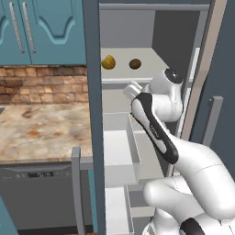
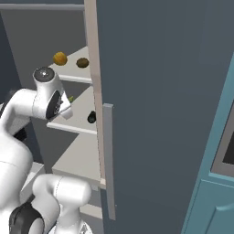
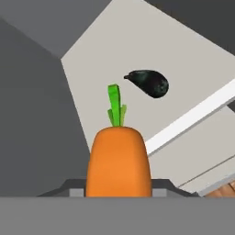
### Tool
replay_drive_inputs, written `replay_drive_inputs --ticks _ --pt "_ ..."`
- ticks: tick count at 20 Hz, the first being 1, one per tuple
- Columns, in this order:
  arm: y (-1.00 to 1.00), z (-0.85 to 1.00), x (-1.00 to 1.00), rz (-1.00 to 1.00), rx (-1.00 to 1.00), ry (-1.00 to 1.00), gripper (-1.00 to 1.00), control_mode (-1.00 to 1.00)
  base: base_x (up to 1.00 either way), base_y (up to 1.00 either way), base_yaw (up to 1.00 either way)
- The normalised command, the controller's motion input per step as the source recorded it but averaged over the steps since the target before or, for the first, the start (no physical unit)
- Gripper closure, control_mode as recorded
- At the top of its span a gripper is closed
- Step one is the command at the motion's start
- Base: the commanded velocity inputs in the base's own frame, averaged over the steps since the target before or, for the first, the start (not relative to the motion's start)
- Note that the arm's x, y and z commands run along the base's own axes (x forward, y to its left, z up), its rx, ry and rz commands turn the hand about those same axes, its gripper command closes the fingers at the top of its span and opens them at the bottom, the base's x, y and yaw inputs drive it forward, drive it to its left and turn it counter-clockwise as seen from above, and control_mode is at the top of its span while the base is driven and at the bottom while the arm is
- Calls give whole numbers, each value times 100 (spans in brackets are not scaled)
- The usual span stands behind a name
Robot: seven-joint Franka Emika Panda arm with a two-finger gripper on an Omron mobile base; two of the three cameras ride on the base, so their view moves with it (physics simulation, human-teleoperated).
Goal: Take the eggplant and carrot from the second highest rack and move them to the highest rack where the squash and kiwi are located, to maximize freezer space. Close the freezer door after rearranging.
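Inside the freezer [image 1: 151, 27], the gripper [image 3: 118, 193] is clamped on the carrot [image 3: 118, 160] over the second rack, eggplant [image 3: 148, 83] beyond. Lifting carelessly, it might clip the upper shelf's edge.

A kitchen: teal cupboard doors [image 1: 41, 27], brick backsplash [image 1: 43, 85], marble counter [image 1: 43, 131].

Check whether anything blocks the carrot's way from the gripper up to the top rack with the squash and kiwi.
The gripper is shut on the carrot over the second rack. The edge of the top rack lies above it, so the carrot must come out forward first. Bare shelf shows beside the squash and kiwi. The freezer door stands open.
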Motion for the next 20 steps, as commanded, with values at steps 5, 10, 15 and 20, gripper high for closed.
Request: replay_drive_inputs --ticks 5,10,15,20 --pt "-8 89 -11 -10 0 -7 100 -100 0 0 0" --pt "-9 90 0 -1 0 -6 100 -100 0 0 0" --pt "-9 67 15 0 0 -9 100 -100 0 0 0" --pt "-5 23 41 0 0 -13 100 -100 0 0 0"
